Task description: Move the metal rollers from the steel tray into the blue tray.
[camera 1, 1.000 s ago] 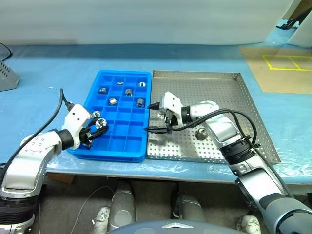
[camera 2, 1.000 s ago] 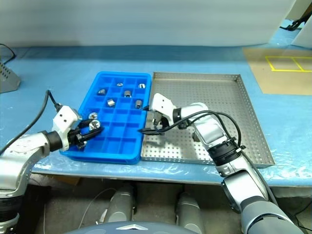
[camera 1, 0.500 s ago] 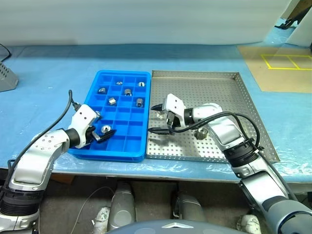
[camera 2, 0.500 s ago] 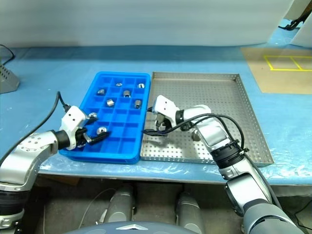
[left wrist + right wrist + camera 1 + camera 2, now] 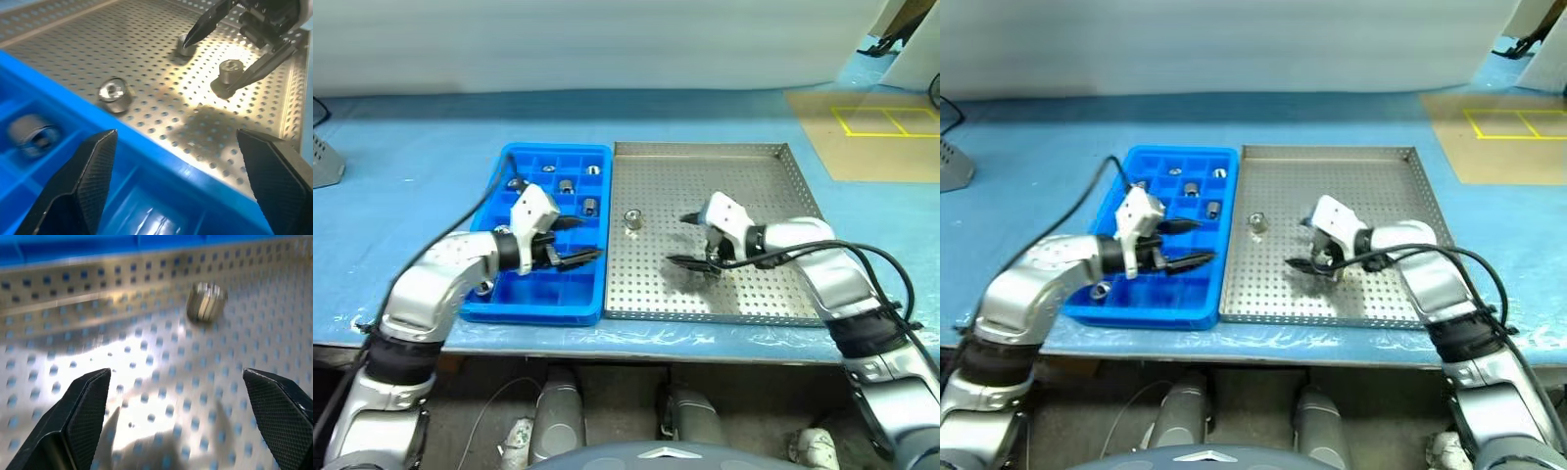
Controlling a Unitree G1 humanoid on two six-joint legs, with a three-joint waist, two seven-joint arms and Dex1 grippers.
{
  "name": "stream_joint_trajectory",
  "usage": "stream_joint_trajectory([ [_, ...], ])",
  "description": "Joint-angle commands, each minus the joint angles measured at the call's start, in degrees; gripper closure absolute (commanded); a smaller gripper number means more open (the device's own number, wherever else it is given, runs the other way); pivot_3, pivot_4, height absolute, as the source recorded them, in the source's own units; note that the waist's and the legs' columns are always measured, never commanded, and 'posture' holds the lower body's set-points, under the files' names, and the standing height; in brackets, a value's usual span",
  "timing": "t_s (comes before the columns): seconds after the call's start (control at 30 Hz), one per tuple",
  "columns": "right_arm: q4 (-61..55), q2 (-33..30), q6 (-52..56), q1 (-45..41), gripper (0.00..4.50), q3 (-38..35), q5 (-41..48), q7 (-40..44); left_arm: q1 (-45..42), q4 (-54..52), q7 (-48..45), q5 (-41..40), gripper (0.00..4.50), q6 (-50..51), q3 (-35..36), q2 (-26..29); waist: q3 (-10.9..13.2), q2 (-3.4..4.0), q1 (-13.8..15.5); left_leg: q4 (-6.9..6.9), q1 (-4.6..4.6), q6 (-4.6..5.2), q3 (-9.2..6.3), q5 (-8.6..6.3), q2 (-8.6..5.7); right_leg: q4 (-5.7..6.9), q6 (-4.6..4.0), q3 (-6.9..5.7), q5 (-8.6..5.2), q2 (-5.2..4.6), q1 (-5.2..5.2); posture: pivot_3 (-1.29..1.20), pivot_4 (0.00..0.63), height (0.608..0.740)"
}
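Note:
The blue tray [image 5: 540,294] lies left of the steel tray [image 5: 773,196]. Several metal rollers [image 5: 565,186] sit in its far compartments, and one [image 5: 1100,291] sits near its front left corner. My left gripper [image 5: 587,239] hangs open and empty over the blue tray's right edge. In the steel tray one roller [image 5: 631,219] stands alone near the left side. My right gripper [image 5: 676,239] is open over the tray's middle. In the left wrist view one roller [image 5: 231,70] lies between the right gripper's fingers and another [image 5: 185,44] lies by its upper fingertip.
Both trays rest on a blue-covered table [image 5: 411,147]. A brown board with yellow tape [image 5: 876,127] lies at the far right. A grey object [image 5: 325,157] sits at the left edge. A black cable [image 5: 475,211] runs along my left arm.
My left gripper opened and let a roller drop into the blue tray, then swung right toward the steel tray. My right gripper moved right to the steel tray's middle, uncovering a roller.

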Motion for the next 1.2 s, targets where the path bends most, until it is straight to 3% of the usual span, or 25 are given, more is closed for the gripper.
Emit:
stream_joint_trajectory([
  [0.03,-4.4,-1.0,2.2,1.6,0.00,-3.9,1.2,-1.9,-2.7,2.2,-2.2,-0.5,0.41,-1.7,-2.5,-2.1,0.0,-0.01,-1.2,0.03,0.02,0.01,0.01,-0.01,0.01,0.02,0.00,0.05,0.02,0.03,-0.03,-0.15,0.150,0.740],
  [0.3,-5.0,-0.4,3.3,7.9,0.00,-5.1,0.0,-6.4,-7.5,8.5,-4.2,0.9,0.41,-2.8,-5.2,-4.9,0.0,0.00,-3.1,0.07,0.07,0.18,0.06,-0.08,0.00,0.02,-0.02,0.10,0.04,0.03,0.00,-0.23,0.150,0.740],
  [0.83,-2.6,1.3,2.4,9.1,0.00,-3.3,-0.3,-8.7,-8.3,9.6,-4.9,4.3,0.41,-5.1,-7.2,-4.8,0.0,0.01,-4.0,0.17,0.09,0.41,0.13,-0.21,0.00,0.01,-0.01,0.15,0.06,0.01,0.07,-0.22,0.150,0.740],
  [0.93,-2.1,1.2,1.6,8.7,0.63,-2.4,-1.3,-8.8,-8.2,10.4,-5.1,4.7,0.36,-5.5,-6.5,-4.4,0.0,0.01,-4.0,0.17,0.10,0.42,0.13,-0.21,0.00,0.01,-0.02,0.14,0.06,0.01,0.08,-0.22,0.150,0.740],
  [1.13,-1.1,1.6,0.4,7.5,2.68,-1.7,-1.8,-8.6,-7.8,11.3,-5.4,5.0,0.36,-6.5,-6.2,-4.2,0.0,0.01,-4.0,0.19,0.13,0.42,0.13,-0.21,0.00,0.02,-0.02,0.14,0.06,0.00,0.12,-0.21,0.150,0.740],
  [1.2,-0.1,1.8,0.1,7.0,2.92,-1.6,-2.7,-9.3,-7.7,11.3,-5.3,5.0,0.36,-6.5,-6.1,-4.3,0.0,0.01,-4.0,0.20,0.15,0.43,0.13,-0.22,0.01,0.01,-0.02,0.14,0.06,0.00,0.16,-0.21,0.150,0.740],
])
